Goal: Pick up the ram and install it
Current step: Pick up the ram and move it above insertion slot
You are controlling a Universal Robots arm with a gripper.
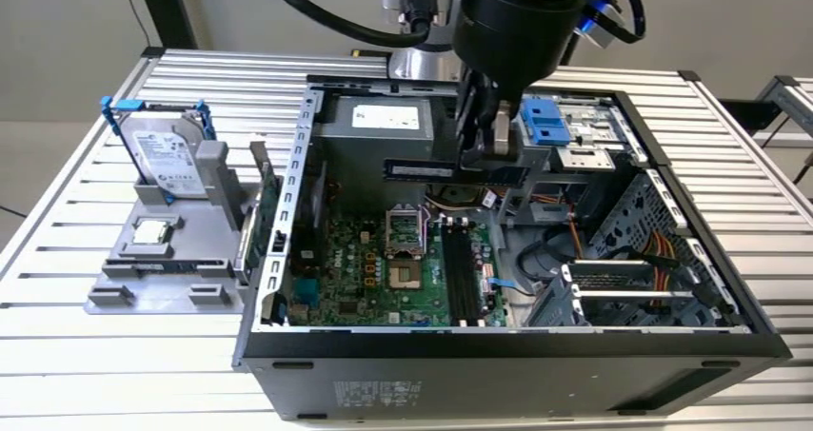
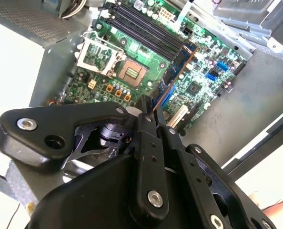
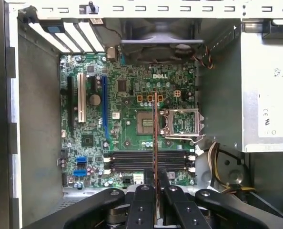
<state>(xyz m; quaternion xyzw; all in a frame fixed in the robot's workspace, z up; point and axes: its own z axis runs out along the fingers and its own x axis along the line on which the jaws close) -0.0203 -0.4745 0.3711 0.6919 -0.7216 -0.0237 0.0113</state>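
Slatted aluminium table [image 1: 114, 379] bears the open computer case [image 1: 508, 347]; above its motherboard [image 1: 368, 271], the gripper [image 1: 489, 160] clamps the ram [image 1: 420, 170], partly hiding it.

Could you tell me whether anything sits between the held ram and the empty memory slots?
Nothing visible does. The gripper holds the ram above the open case, and in the first wrist view the memory slots lie bare below it, though the ram sits crosswise to them.
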